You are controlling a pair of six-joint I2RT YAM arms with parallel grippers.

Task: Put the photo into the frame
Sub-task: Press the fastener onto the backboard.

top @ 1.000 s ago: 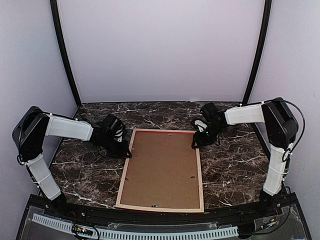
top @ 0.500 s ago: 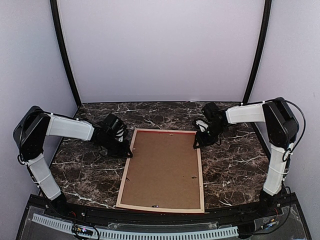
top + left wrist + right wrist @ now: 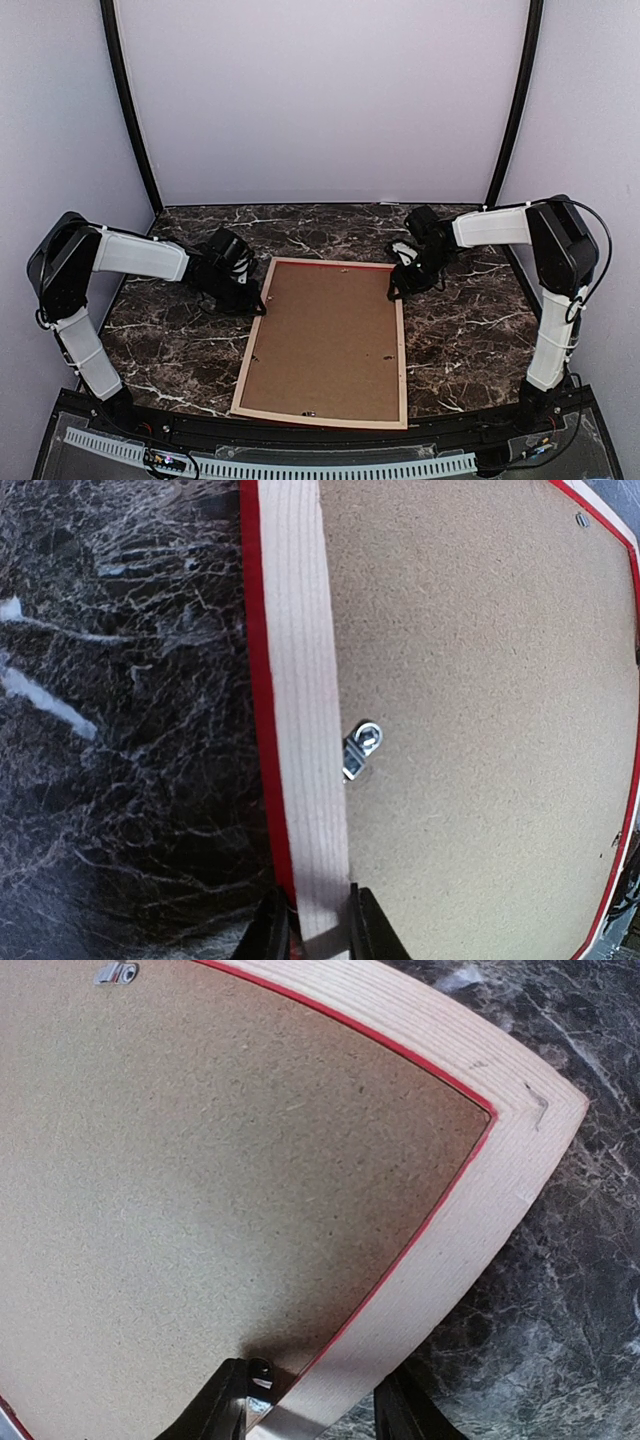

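Observation:
The frame (image 3: pixel 249 352) lies face down on the marble table, pale wood back up with a thin red edge. A brown backing board (image 3: pixel 325 340) fills it. The photo is hidden or out of view. My left gripper (image 3: pixel 256 301) is shut on the frame's left rail near its far end; the left wrist view shows the gripper (image 3: pixel 318 928) with one finger on each side of the rail (image 3: pixel 300 700). My right gripper (image 3: pixel 397 286) is open around the right rail just below the far right corner, seen in the right wrist view (image 3: pixel 315 1408) straddling the rail (image 3: pixel 470 1210).
Small metal turn clips (image 3: pixel 362 748) sit on the backing board (image 3: pixel 480 730) along the rails, one also at the top of the right wrist view (image 3: pixel 115 972). Dark marble table (image 3: pixel 470 330) surrounds the frame. White walls and black corner posts close in the back and sides.
Almost nothing. Both grippers stay on the frame's rails, and the frame's near edge has crept slightly toward the arms' bases.

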